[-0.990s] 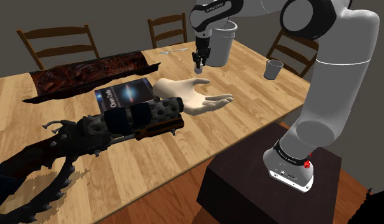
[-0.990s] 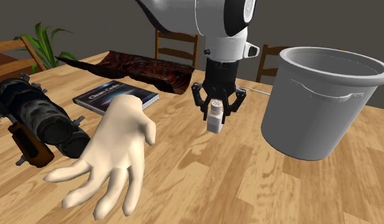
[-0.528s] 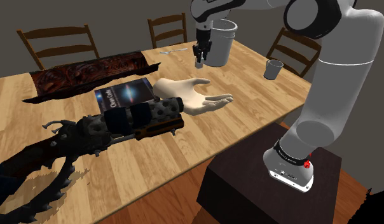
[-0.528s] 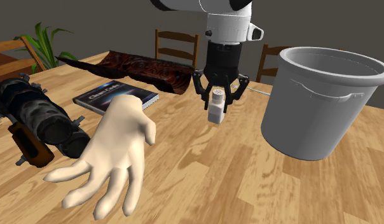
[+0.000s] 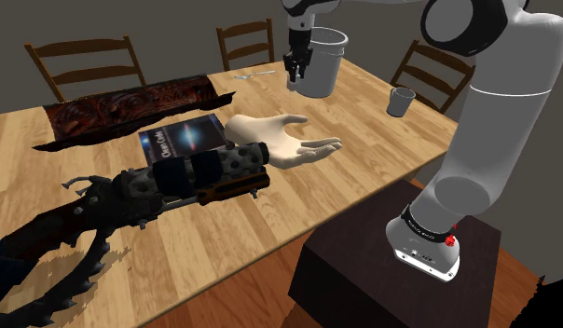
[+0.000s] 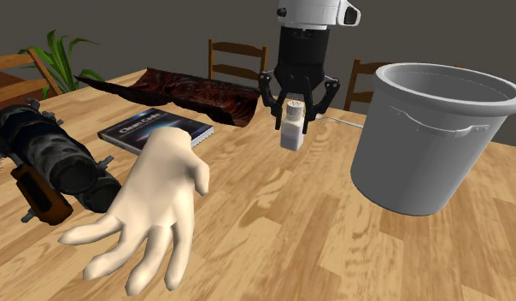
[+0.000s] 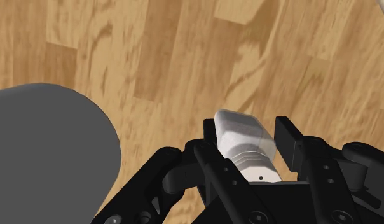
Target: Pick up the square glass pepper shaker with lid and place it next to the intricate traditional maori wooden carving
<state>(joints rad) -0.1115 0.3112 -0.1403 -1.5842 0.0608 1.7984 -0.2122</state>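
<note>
A small white square pepper shaker [image 6: 290, 136] with a round perforated lid hangs in the air above the wooden table [image 6: 316, 231], clasped between the black fingers of my gripper [image 6: 292, 120]. In the wrist view the shaker [image 7: 240, 132] sits between the two fingers of the gripper [image 7: 246, 137], high over the wood. In the shoulder view the gripper [image 5: 294, 75] is at the far side of the table, beside the grey bucket [image 5: 323, 61]. The dark reddish-brown carving [image 5: 130, 104] lies long and flat at the back of the table, and in the second exterior view the carving [image 6: 196, 92] is behind the gripper.
A big grey bucket [image 6: 423, 137] stands close beside the gripper. A pale model hand [image 6: 158, 201], a book [image 6: 154, 128] and a dark spiked cylinder [image 5: 196, 172] lie across the table's middle. A grey mug [image 5: 399, 101] sits near the edge. Chairs [image 5: 247, 42] line the far side.
The gripper has risen straight up with the shaker, which now hangs well above the table. Everything else on the table is unmoved.
</note>
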